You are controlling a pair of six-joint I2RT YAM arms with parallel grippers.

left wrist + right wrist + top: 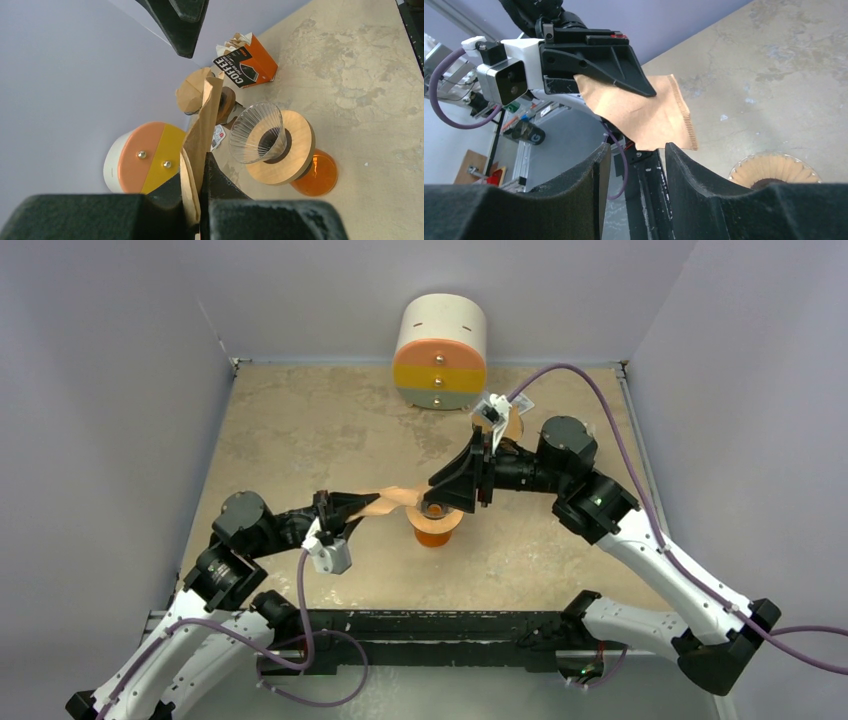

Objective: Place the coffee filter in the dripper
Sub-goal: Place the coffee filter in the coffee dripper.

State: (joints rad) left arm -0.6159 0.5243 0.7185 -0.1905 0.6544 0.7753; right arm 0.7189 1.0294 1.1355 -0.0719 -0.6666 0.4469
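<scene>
The brown paper coffee filter [395, 500] is held up in the air with my left gripper [355, 505] shut on one edge of it. In the left wrist view the filter [202, 125] rises from between the fingers, left of the dripper [257, 132], a ribbed glass cone in a wooden collar over an orange base. The dripper [435, 528] stands mid-table, under my right gripper [435, 502]. In the right wrist view the right gripper [637, 147] is open. The filter's [644, 110] lower edge hangs just at its fingertips, and the dripper's rim [774, 167] shows at lower right.
An orange coffee filter box [247, 65] lies at the back right of the table [300, 430], partly behind the right arm. A round white container with an orange and yellow face [440, 350] stands at the back wall. Purple walls close in three sides.
</scene>
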